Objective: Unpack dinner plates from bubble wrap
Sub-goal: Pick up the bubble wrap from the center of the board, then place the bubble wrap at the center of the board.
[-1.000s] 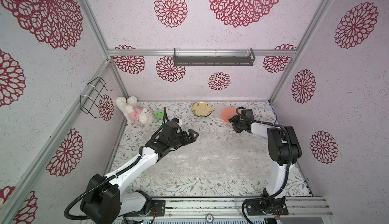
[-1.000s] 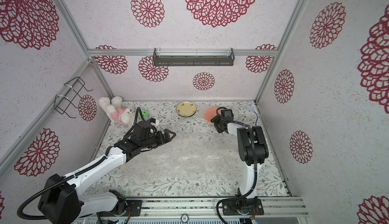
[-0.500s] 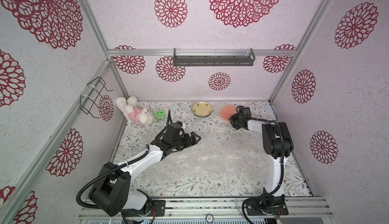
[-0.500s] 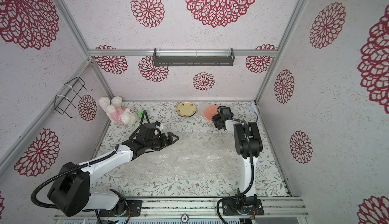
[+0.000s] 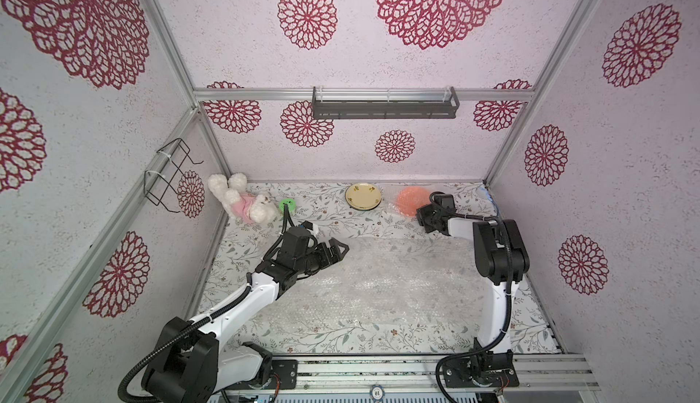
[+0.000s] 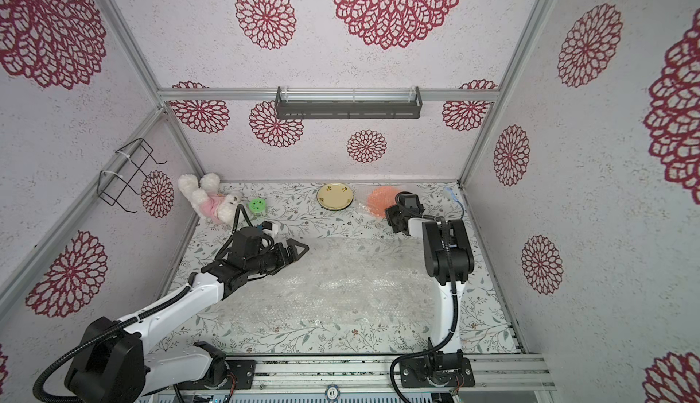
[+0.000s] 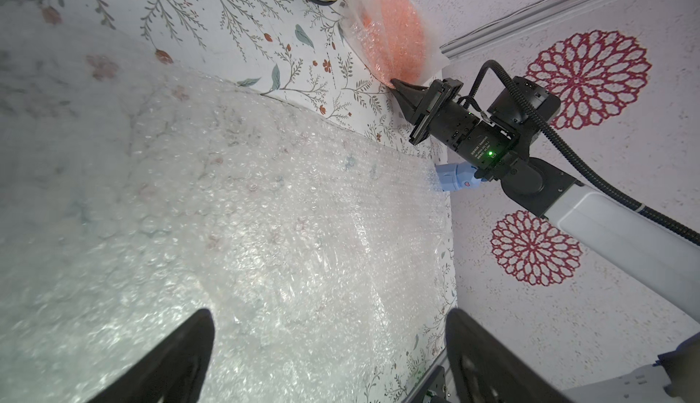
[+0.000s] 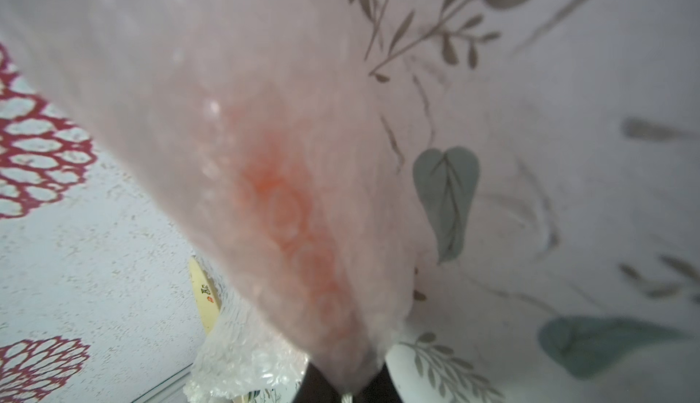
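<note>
Step in hand: unwrapping orange plate, far back R of counter, close to back wall. Plate sits inside bubble wrap; right claw is pinched together on wrap's near edge, and R wrist view shows film running down into the jaws. Left claw is spread wide, holds nothing, hovers over loose sheet lying flat mid-counter. Cream plate is bare, just beside wrapped one; dark rim under it, poss. 2nd plate, can't confirm. Est. partway: 1 plate out, 1 in wrap, others not seen. Next move prob. needs R arm to peel film off w/o dragging plate along; L claw may have to pin plate. Surface: flat floral-print cover. Room: white walls w/ red rosettes, alu frame, grey shelf, wire rack; plush toy + green disc back L.
</note>
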`<state>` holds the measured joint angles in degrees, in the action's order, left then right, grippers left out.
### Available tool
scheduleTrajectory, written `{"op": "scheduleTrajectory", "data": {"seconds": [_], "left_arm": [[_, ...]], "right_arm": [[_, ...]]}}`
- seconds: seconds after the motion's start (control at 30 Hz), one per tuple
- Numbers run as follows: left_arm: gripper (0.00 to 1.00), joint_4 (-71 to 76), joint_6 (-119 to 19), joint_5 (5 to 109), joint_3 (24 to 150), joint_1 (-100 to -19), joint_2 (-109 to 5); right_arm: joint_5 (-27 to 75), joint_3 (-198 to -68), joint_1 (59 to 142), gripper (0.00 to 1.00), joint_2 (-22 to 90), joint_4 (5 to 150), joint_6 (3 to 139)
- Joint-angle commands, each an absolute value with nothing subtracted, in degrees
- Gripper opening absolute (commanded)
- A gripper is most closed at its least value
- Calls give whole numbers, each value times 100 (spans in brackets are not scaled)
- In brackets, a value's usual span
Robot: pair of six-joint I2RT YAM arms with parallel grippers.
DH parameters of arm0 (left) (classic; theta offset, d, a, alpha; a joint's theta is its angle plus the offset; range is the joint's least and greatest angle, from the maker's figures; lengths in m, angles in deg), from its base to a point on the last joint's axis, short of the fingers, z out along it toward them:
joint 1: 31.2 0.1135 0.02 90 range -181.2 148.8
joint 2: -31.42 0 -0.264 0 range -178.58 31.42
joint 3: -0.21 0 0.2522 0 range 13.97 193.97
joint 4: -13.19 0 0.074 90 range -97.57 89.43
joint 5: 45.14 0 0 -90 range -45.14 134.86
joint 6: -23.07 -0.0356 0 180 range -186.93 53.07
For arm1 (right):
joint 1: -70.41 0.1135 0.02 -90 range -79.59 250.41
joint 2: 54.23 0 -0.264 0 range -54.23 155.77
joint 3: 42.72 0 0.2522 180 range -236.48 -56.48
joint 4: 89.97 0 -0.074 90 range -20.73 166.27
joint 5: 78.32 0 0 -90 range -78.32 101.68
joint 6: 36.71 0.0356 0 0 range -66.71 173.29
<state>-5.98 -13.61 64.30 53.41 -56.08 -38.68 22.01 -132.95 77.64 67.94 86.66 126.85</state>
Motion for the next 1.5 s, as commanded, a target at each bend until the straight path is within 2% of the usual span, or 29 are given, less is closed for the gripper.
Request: {"op": "scheduleTrajectory", "data": {"seconds": [0.0, 0.2, 0.33, 0.47, 0.7, 1.03, 1.33, 1.37, 1.47], "left_arm": [[97, -650, -1352, 6190, 5230, -5542, -3708], [97, -978, -1472, 5821, 5151, -5513, -3465], [97, -1065, -1575, 5673, 5015, -5475, -3189], [97, -1223, -1679, 5604, 4913, -5401, -2916], [97, -1460, -1668, 5442, 4730, -5316, -2418], [97, -1730, -1616, 5556, 4457, -5182, -2070], [97, -1538, -1552, 6071, 4212, -5182, -2424], [97, -1494, -1552, 6124, 4193, -5172, -2475], [97, -1411, -1547, 6243, 4157, -5179, -2647]], "right_arm": [[2470, -13214, 7608, 0, 5981, 8479, 12188], [3089, -12784, 7380, 0, 4874, 8015, 11305], [3891, -12567, 7388, 0, 4316, 7393, 10674], [4342, -12113, 7562, 0, 3720, 6595, 9878], [4568, -11689, 8149, 0, 3157, 5366, 8594], [4825, -11415, 9355, 0, 3760, 5476, 8113], [4686, -11648, 9702, 0, 4556, 5308, 7684], [4641, -11675, 9701, 1, 4606, 5277, 7653], [4313, -11820, 9702, 14, 4693, 5106, 7541]]}}
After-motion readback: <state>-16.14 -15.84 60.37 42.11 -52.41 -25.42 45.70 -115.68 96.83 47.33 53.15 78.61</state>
